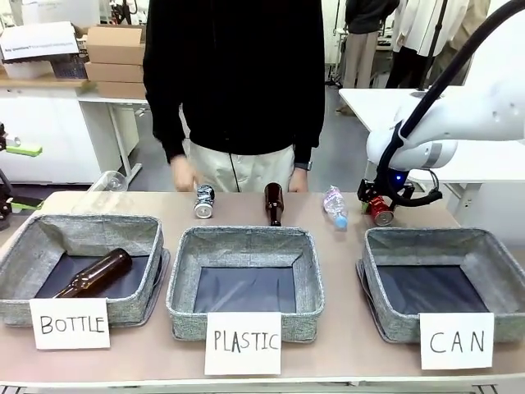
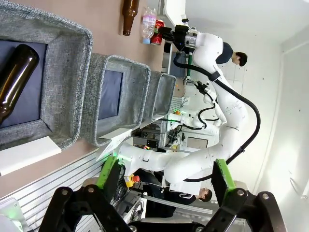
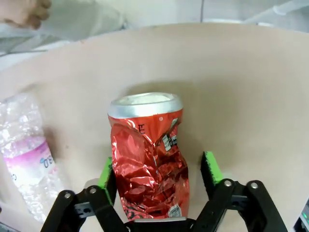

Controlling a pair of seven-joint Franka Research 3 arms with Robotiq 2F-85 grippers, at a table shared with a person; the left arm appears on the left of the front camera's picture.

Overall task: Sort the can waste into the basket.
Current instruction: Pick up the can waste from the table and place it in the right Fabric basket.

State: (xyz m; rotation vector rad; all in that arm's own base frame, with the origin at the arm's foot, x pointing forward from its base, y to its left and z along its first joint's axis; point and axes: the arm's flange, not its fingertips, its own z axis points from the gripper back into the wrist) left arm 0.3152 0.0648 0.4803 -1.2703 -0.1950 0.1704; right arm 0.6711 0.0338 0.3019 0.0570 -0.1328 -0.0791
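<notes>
The red crushed can [image 3: 147, 154] lies on the table between the fingers of my right gripper [image 3: 158, 174], which is closing; the left pad touches the can and a gap shows at the right pad. In the front view this gripper [image 1: 376, 203] sits over the red can [image 1: 381, 212], just behind the grey basket [image 1: 443, 238] carded "CAN" [image 1: 457, 341]. The silver and black can [image 1: 203, 201] lies at the table's far edge, left of centre. My left gripper [image 2: 164, 179] hangs open and holds nothing, off to the side above the table.
A brown bottle [image 1: 274, 203] and a clear plastic bottle [image 1: 335, 205] lie between the two cans. The "BOTTLE" basket [image 1: 82, 223] holds a brown bottle [image 1: 94, 273]. The "PLASTIC" basket [image 1: 244, 236] stands in the middle. The person's hand [image 1: 184, 174] hovers near the silver can.
</notes>
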